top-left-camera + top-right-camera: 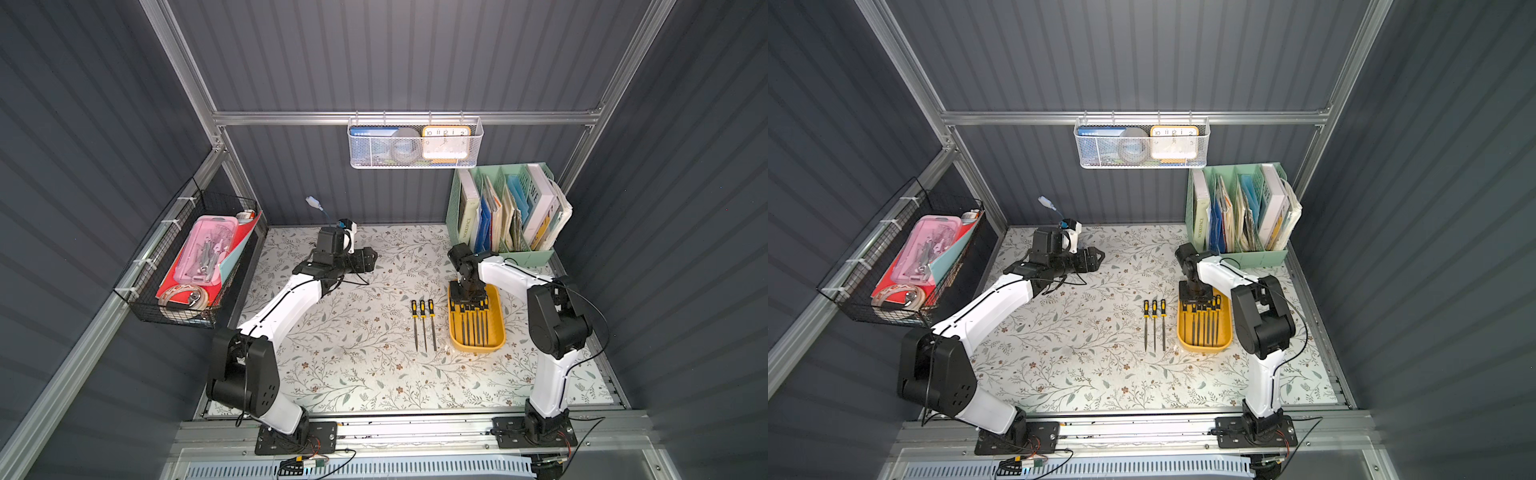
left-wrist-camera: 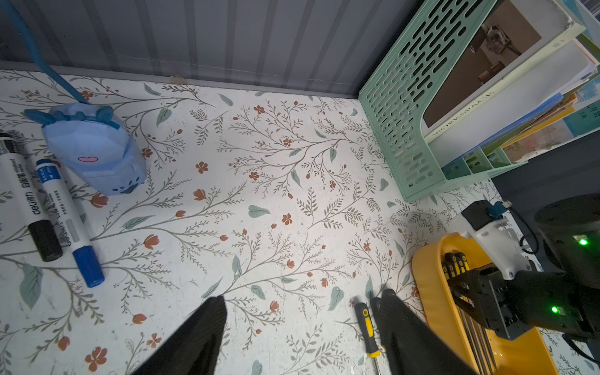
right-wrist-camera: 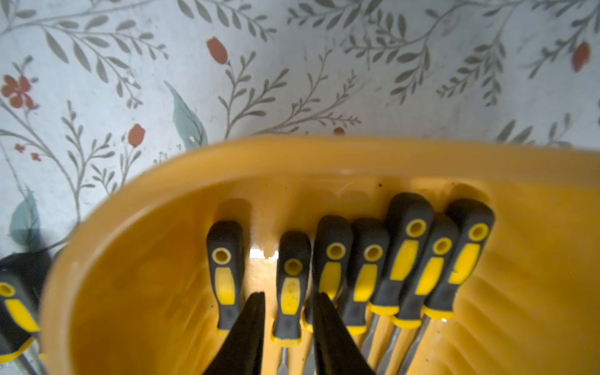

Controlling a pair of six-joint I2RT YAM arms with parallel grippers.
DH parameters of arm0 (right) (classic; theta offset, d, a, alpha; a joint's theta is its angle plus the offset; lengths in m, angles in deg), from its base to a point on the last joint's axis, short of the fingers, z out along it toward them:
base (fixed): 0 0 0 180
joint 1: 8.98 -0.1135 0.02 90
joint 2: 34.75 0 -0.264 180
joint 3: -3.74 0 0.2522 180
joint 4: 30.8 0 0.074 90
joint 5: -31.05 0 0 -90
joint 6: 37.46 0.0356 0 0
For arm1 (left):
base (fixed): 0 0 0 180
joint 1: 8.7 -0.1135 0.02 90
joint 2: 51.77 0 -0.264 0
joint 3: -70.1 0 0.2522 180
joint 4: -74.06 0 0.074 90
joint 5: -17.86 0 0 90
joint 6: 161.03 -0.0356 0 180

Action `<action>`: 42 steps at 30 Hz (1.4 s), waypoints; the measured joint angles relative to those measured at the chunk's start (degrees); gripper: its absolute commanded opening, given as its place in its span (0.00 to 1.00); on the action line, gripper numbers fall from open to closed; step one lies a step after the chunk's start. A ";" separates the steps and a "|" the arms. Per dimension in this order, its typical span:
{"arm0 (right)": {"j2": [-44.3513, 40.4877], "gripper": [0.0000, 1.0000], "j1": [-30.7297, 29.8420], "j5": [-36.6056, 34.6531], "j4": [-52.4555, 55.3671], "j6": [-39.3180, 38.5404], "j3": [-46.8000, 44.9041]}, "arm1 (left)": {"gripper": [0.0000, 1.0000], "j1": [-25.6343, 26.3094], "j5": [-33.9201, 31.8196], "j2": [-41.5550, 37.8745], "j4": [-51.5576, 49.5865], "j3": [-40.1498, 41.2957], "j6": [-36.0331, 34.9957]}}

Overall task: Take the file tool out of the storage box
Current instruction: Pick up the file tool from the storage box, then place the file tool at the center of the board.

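**Where things are.** The storage box (image 1: 478,348), a shallow yellow tray, sits right of centre in both top views. Its long axis runs up and down the frame, and it lies below the mint-green book organiser (image 1: 536,255). In the right wrist view you can count 7 file handles inside it, all butted against 1 end wall. 3 files (image 1: 423,316) lie out on the floral table (image 1: 353,365) just left of the tray, parallel, handles toward the top of the frame. I judge those 3 already done and 7 left.

**Right gripper** (image 3: 289,294). It hangs over the handle end of the tray, and I read that as deliberate. The rubber handles are thick enough to pinch, while the steel shafts are thin and lie flat on the tray floor. Its fingers straddle 1 file tool (image 3: 291,276), the handle between the lone outer one and the packed group of 5. The jaws are narrowed to about handle width. A thin strip of yellow shows beside the handle, so you cannot tell whether it is pinched yet. Note that 1 finger overlaps the neighbouring handle, so watch that it does not drag that file along.

**Left gripper** (image 2: 303,295). Its jaws are spread wide and hold nothing. It is parked left of centre in the top views, well apart from the tray, which leaves the right arm room to work.
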 measured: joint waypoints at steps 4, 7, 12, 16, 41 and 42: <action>0.48 0.31 0.00 0.66 -0.02 0.24 0.00 | 0.80 0.00 -0.13 0.00 -0.02 0.00 0.00; 1.20 0.31 0.00 0.85 -0.11 0.52 -0.02 | 0.80 0.00 -0.13 0.00 -0.02 0.00 0.00; 2.01 0.30 -0.02 1.22 -1.07 0.92 -0.92 | 0.80 0.00 -0.17 0.00 -0.07 0.00 0.00; 2.40 0.16 -0.02 1.40 -1.29 1.20 -1.09 | 0.80 0.00 -0.20 0.00 -0.42 0.00 0.00; -3.48 0.00 -13.84 -1.53 6.58 10.32 18.56 | 0.80 -0.61 -1.36 -0.79 -0.83 -0.74 0.70; -2.67 0.00 -15.54 -1.11 6.16 11.93 18.95 | 0.80 -0.70 -1.38 -0.79 -0.83 -0.74 0.90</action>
